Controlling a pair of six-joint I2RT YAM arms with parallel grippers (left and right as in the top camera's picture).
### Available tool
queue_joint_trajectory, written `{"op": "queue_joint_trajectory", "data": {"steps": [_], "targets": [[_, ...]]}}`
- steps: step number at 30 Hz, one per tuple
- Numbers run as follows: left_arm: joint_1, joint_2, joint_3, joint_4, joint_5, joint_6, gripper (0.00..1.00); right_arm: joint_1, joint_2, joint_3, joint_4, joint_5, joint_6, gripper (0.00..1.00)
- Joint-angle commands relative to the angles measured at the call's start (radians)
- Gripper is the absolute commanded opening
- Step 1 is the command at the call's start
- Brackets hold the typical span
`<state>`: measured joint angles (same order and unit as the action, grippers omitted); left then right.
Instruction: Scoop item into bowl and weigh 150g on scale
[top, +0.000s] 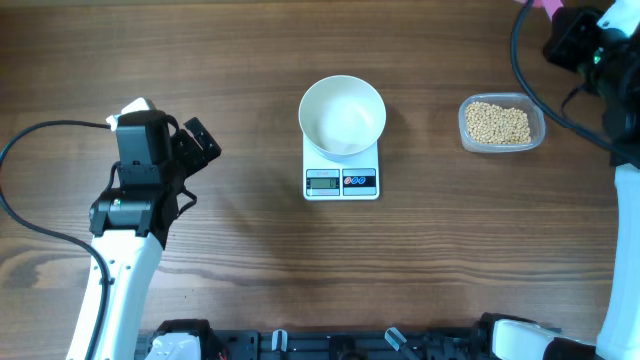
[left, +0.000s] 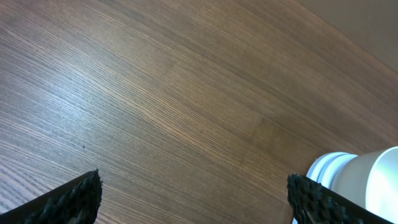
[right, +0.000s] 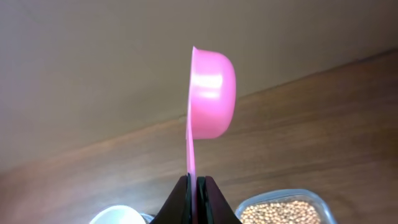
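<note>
We see the right gripper at the bottom centre of its wrist view, its fingers pinched tight on the thin handle of a pink scoop. The scoop stands upright on edge above them, its cup open to the left, and we see nothing in it from this angle. In the overhead view this arm sits at the upper right corner, with a sliver of pink at the top edge.

The left gripper rests at middle left of the overhead view, spread wide and holding nothing; its wrist view shows only bare wooden table between the fingertips.

The white bowl sits on the scale at centre frame and looks empty. The beans lie in a clear tub at right, well apart from the bowl.
</note>
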<state>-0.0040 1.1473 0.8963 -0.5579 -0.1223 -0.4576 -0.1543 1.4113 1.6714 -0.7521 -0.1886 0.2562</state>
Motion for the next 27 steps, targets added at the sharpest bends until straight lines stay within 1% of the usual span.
{"op": "queue_joint_trajectory", "data": {"steps": [1,11,16,19,22,24,27], "targets": [[0.006,0.007,0.000,0.002,-0.002,0.008,1.00,-0.003,0.006,0.016,0.002,0.016,-0.089,0.04],[0.006,0.007,0.000,0.002,-0.002,0.008,1.00,-0.002,0.006,0.016,-0.031,0.016,-0.091,0.04],[0.006,0.007,0.000,0.002,-0.002,0.008,1.00,-0.002,0.006,0.016,-0.010,0.017,0.042,0.04],[0.006,0.007,0.000,0.002,-0.002,0.008,1.00,-0.002,0.006,0.016,-0.013,0.016,0.085,0.04],[0.006,0.007,0.000,0.002,-0.002,0.008,1.00,-0.002,0.006,0.016,-0.024,0.016,0.072,0.04],[0.006,0.007,0.000,0.002,-0.002,0.008,1.00,-0.002,0.006,0.016,-0.024,0.018,0.033,0.04],[0.006,0.007,0.000,0.002,-0.002,0.008,1.00,-0.002,0.006,0.016,-0.022,0.107,0.021,0.04]]}}
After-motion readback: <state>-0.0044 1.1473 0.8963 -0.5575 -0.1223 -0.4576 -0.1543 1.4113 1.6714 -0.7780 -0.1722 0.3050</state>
